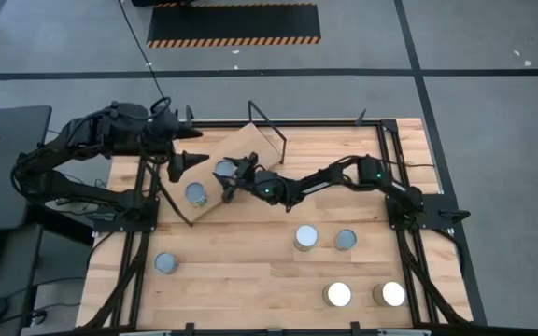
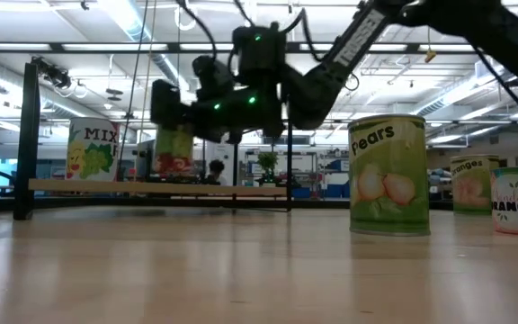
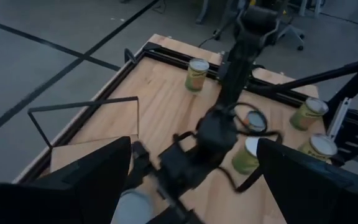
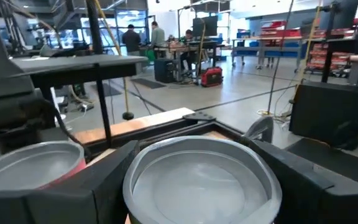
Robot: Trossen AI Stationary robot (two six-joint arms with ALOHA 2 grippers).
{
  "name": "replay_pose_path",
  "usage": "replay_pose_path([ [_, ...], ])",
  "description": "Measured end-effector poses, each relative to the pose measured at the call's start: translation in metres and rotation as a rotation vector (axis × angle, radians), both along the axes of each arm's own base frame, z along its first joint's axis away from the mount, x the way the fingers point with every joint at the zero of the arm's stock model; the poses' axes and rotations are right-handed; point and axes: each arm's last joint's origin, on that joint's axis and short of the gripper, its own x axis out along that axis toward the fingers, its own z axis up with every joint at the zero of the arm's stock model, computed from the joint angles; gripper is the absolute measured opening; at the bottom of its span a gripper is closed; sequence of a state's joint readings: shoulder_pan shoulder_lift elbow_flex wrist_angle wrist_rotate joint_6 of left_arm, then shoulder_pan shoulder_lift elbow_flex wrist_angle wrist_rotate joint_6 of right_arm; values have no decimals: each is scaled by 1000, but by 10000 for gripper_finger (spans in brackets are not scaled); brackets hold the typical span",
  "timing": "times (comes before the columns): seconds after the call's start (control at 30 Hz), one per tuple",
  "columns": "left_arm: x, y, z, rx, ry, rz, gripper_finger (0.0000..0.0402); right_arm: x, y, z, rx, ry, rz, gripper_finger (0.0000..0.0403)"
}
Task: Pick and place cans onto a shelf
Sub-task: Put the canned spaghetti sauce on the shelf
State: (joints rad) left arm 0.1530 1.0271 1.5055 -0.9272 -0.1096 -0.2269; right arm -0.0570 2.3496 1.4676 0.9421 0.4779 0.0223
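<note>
The shelf (image 1: 243,149), a light-wood board on a black wire frame, lies slanted at the table's far left. One can (image 1: 197,194) stands on it; the low view shows this can with a "MIX" label (image 2: 93,148). My right gripper (image 1: 227,177) reaches across the table to the shelf and is shut on a second can (image 4: 201,171), which has a silvery top. My left gripper (image 3: 191,193) hovers open above the shelf's left end with nothing between its fingers. My right gripper pinches the can between its two fingers, which lie on opposite sides of the wall just under the top rim (image 4: 131,183). The fingers come in level from the table's right side. The can stays upright over the shelf board (image 2: 151,187); I cannot tell whether its bottom touches.
Several loose cans stand on the slatted tabletop: two in the middle right (image 1: 306,236) (image 1: 346,239), two at the near right (image 1: 339,295) (image 1: 392,294), one at the near left (image 1: 165,263). A wire upright (image 1: 269,126) rises at the shelf's far end.
</note>
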Motion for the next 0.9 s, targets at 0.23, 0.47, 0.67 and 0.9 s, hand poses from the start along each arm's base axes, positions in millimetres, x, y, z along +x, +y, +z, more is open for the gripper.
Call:
replay_pose_path([
  [0.23,0,0,0,-17,-4,8,355,16,-5,-19,-3,13,74,325],
  [0.47,-2,2,-2,14,29,70,355,19,-5,-12,1,59,80,365],
  [0.67,-3,2,-5,18,59,88,355,15,-2,28,-4,14,85,375],
  [0.9,-3,2,-5,27,64,80,351,-12,-1,98,19,219,79,375],
])
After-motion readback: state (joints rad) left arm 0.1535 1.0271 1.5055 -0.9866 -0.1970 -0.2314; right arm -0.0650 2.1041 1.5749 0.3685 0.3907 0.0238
